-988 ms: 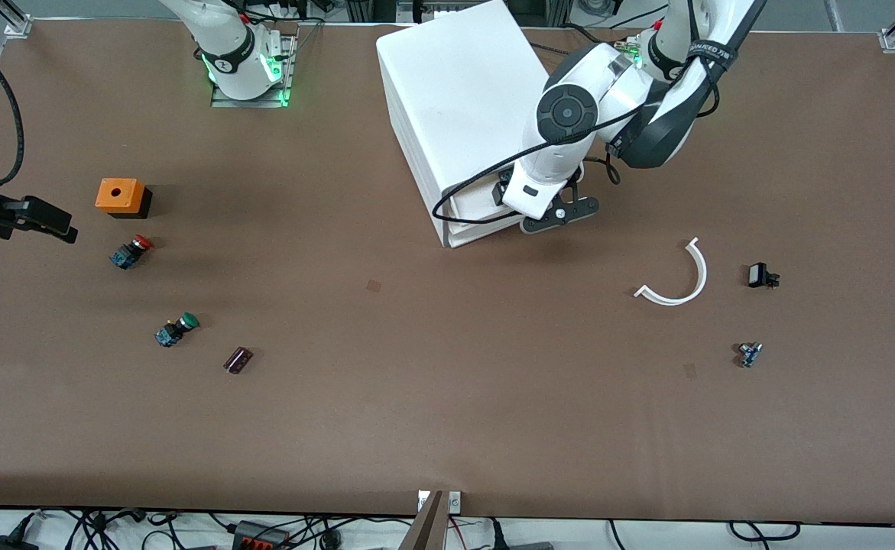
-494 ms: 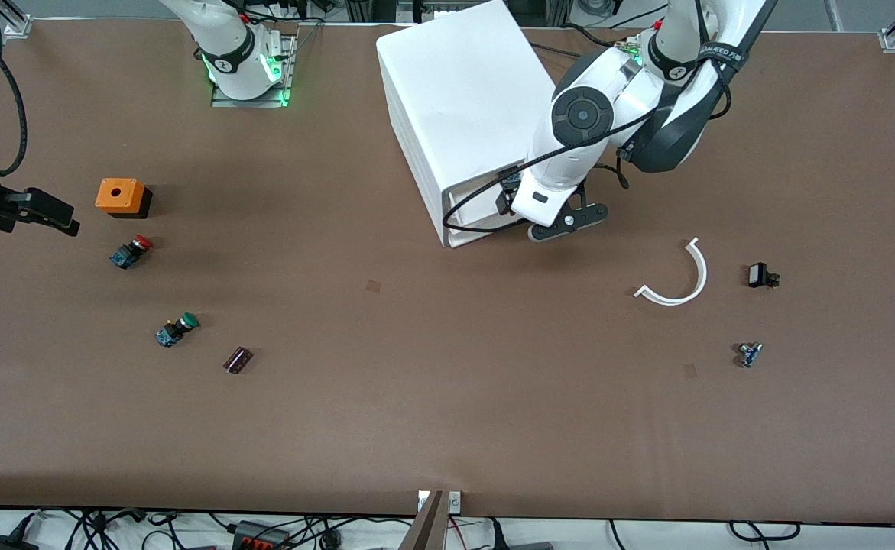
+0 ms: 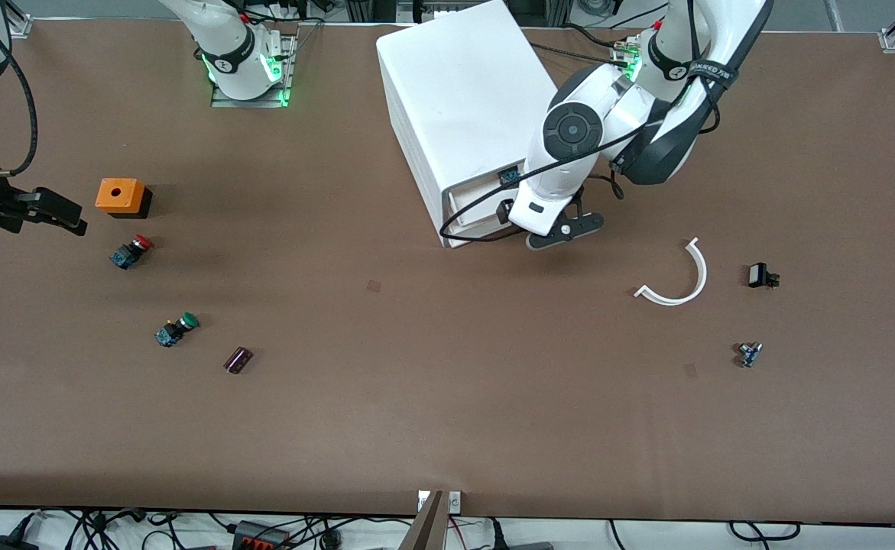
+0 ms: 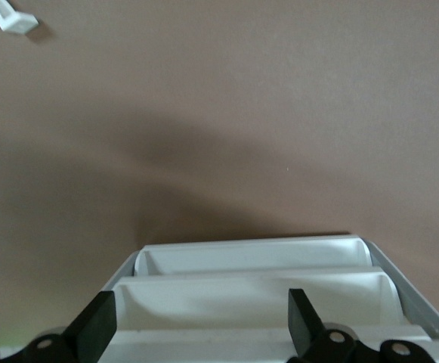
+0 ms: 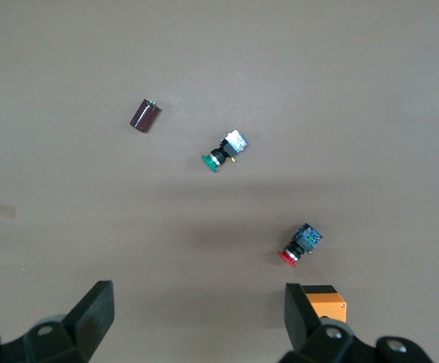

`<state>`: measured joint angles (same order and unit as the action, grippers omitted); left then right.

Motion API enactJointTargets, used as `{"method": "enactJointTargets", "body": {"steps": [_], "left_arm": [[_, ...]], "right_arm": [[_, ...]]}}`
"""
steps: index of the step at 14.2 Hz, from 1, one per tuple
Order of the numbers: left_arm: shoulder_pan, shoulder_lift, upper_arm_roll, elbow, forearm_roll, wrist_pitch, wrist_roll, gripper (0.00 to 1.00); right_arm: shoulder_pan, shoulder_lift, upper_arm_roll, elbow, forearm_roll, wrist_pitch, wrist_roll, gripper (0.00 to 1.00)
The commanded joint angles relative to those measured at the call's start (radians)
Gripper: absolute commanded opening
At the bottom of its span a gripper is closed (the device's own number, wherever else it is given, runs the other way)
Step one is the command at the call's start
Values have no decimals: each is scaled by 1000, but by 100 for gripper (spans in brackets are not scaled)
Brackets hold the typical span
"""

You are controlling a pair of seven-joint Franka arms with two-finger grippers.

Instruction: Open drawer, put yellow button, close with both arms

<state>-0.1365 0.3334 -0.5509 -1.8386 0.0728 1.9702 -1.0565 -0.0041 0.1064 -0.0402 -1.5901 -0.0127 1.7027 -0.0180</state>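
Inventory, one table [image 3: 416,412], brown top.

- Arms: two, both mine.
- Left gripper [image 3: 562,231]: one. It is low at the cabinet's front, over the drawer fronts, fingers [image 4: 97,325] spread wide with nothing between them.
- Right gripper [image 3: 65,218]: one. It hangs over the table at the right arm's end, beside the orange box, fingers [image 5: 94,310] spread wide and empty.
- Cabinet [image 3: 458,99]: one, white and box-shaped, between the two arm bases.
- Drawer [image 3: 478,191]: the uppermost one, at the top of the cabinet's front, just beside my left gripper. I cannot tell how far out it stands. The left wrist view shows three stepped white drawer fronts below my fingers.
- Yellow button: no view lets me tell where it lies.
- Orange box [image 3: 121,196]: one, with a round hole on top.
- Red-capped switch [image 3: 131,250]: one, just beside the orange box and nearer the front camera.
- Green-capped switch [image 3: 176,329]: one, nearer still.
- Dark cylinder [image 3: 238,360]: one, near the green-capped switch.
- White curved strip [image 3: 676,275]: one, toward the left arm's end.
- Small black part [image 3: 760,275]: one, near the strip.
- Small blue-grey part [image 3: 749,354]: one, nearer the front camera than the black part.
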Motion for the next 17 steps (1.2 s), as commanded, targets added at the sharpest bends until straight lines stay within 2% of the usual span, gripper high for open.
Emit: {"method": "enactJointTargets", "body": {"steps": [1,3,8,11,14,17], "left_arm": [[1,-24,-55,-34,22,-7,-49,100],[1,-27,-79,-42,22,-16,-63,100],[9,-28,-80,-36,22,-17,-60,100],[72,-31,-80,-2,27,-19,-28,100],[127,-44,-66,68,39,-46,91,100],[224,-42,-67,142,135,-149,301,100]], "right_arm": [[1,-20,2,-31,-12,12,-7,100],[1,-24,-1,-28,-12,5,-8,100],[3,-25,0,-30,-12,0,-8,100],[3,-20,0,-30,-12,8,-7,100],[1,-19,0,-33,-12,9,-7,100],[-2,-19,0,-34,-12,6,-7,100]]}}
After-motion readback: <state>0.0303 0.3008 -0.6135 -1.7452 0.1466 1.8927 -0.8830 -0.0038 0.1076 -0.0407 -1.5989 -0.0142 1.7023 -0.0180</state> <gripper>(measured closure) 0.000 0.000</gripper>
